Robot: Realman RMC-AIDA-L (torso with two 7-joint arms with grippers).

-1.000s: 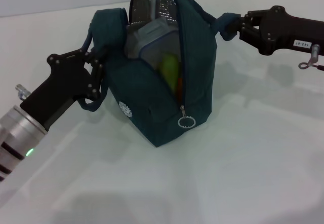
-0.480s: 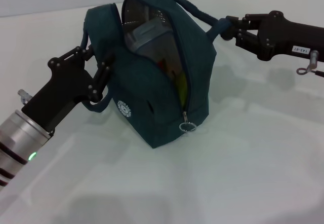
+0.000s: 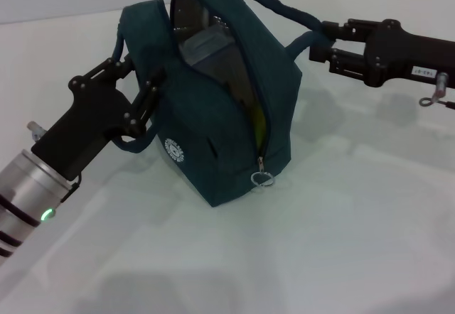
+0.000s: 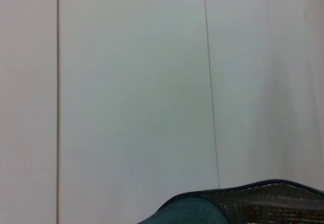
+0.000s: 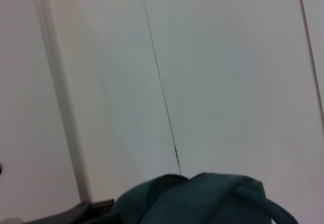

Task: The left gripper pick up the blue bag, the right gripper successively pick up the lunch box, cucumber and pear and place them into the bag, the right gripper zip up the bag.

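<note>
The blue bag [image 3: 213, 126] stands tilted on the white table, its top zipper open and the ring pull [image 3: 262, 179] hanging low at the front. My left gripper [image 3: 140, 99] is part open at the bag's left handle. My right gripper [image 3: 325, 42] is opening around the right handle, which is still stretched out sideways. The lunch box [image 3: 207, 48] shows inside the opening, against the silver lining. A yellow-green sliver [image 3: 260, 124] shows lower in the opening; I cannot tell whether it is pear or cucumber. Bag fabric [image 4: 202, 211] [image 5: 202, 198] fills the edge of each wrist view.
The white table [image 3: 355, 222] spreads around the bag, with a pale wall behind it. A small metal fitting [image 3: 431, 97] hangs under my right wrist.
The bag has shifted left and tilted, so less of its contents shows. Its right handle is now stretched out flatter by the right gripper. The left gripper rose slightly.
</note>
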